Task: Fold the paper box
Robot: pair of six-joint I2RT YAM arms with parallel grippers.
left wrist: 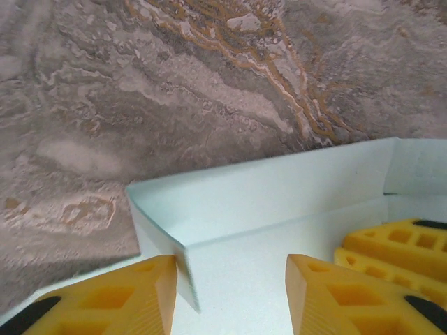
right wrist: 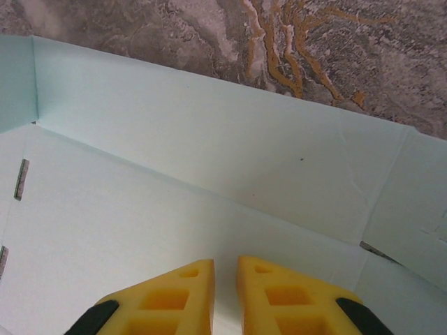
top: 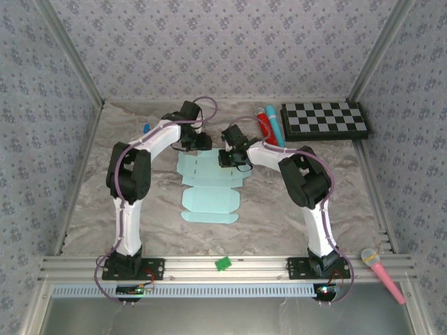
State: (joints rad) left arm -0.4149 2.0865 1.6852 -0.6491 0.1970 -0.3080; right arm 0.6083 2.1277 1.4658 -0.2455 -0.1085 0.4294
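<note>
paper box (top: pixel 209 199) far edge up, room L/R

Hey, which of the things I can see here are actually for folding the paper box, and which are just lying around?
For the job:
paper box, a flat aqua sheet with one wall folded up

Just lying about:
checkerboard
red tube
blue tube
small blue piece
green piece
pink microphone
</note>
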